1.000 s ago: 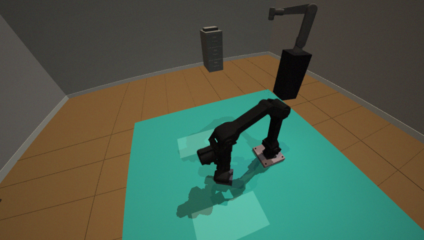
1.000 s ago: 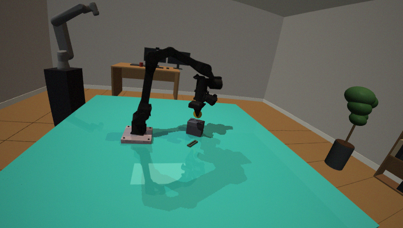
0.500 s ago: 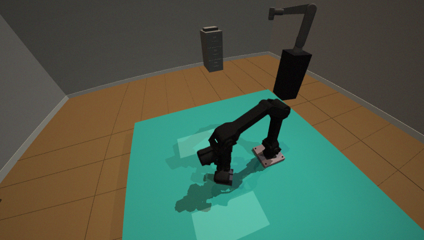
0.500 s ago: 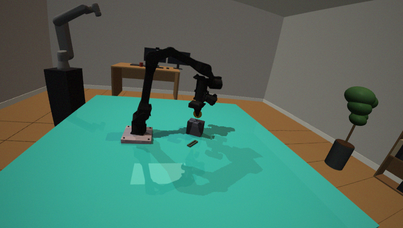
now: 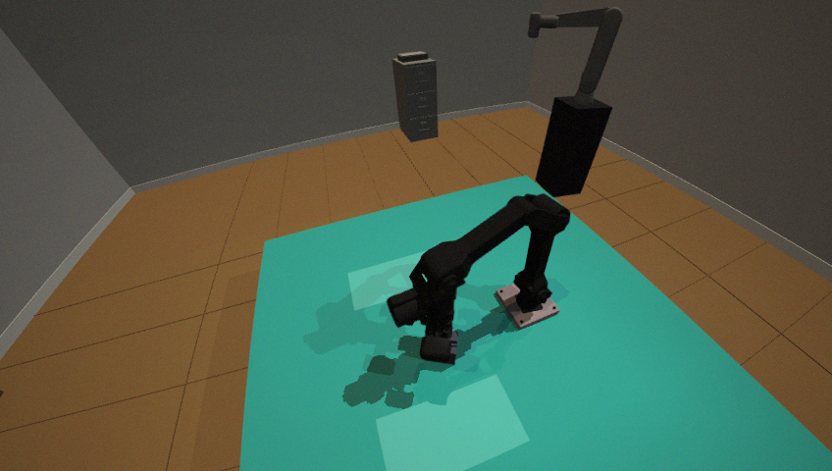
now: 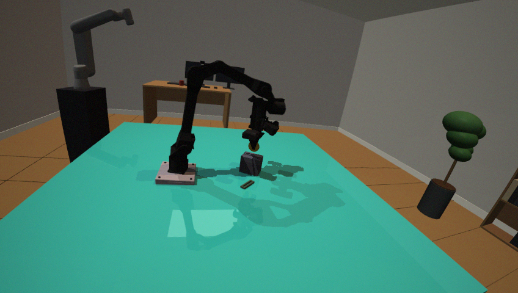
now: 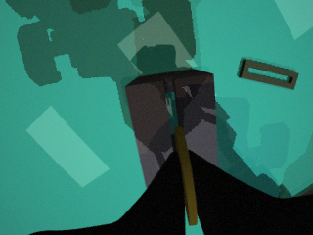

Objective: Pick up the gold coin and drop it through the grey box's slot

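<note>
My gripper [image 6: 253, 144] [image 7: 181, 158] is shut on the gold coin [image 6: 257, 146] [image 7: 188, 196], which stands on edge between the fingertips. In the exterior view the coin hangs a little above the grey box [image 6: 249, 165] [image 7: 201, 142]. In the wrist view the coin's far end overlaps the lid close to the slot [image 7: 170, 100] and just right of its line, tilted slightly against it. The near part of the slot is hidden by the coin and fingers. The dark-green holder [image 6: 247, 184] [image 7: 268, 70] is empty. In the top view the arm hides the coin and most of the box.
The holder lies flat on the teal table top [image 5: 612, 373] [image 6: 120, 261], a short way from the box. The arm's pale base plate [image 5: 540, 315] [image 6: 176, 177] stands to one side of the box. Dark arm shadows and bright light patches fall on the table.
</note>
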`<control>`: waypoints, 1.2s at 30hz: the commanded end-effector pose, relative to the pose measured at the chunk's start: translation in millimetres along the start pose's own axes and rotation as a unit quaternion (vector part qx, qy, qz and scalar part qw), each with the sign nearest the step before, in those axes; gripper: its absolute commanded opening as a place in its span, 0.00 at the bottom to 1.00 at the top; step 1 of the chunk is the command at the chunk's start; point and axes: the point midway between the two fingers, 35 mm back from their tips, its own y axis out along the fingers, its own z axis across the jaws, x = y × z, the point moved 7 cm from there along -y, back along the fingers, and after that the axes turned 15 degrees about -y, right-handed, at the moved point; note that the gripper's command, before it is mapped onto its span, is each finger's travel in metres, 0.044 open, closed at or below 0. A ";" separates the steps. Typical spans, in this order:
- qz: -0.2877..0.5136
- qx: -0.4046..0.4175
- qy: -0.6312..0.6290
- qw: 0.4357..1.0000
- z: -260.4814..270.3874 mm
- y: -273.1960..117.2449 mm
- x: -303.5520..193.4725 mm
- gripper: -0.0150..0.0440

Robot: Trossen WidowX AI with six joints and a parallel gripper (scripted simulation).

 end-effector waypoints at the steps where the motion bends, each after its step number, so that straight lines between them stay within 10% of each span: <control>1: 0.000 0.000 -0.001 1.000 -0.1 -0.1 0.0 0.25; 36: 0.000 0.000 0.000 1.000 0.0 13.8 -1.0 0.25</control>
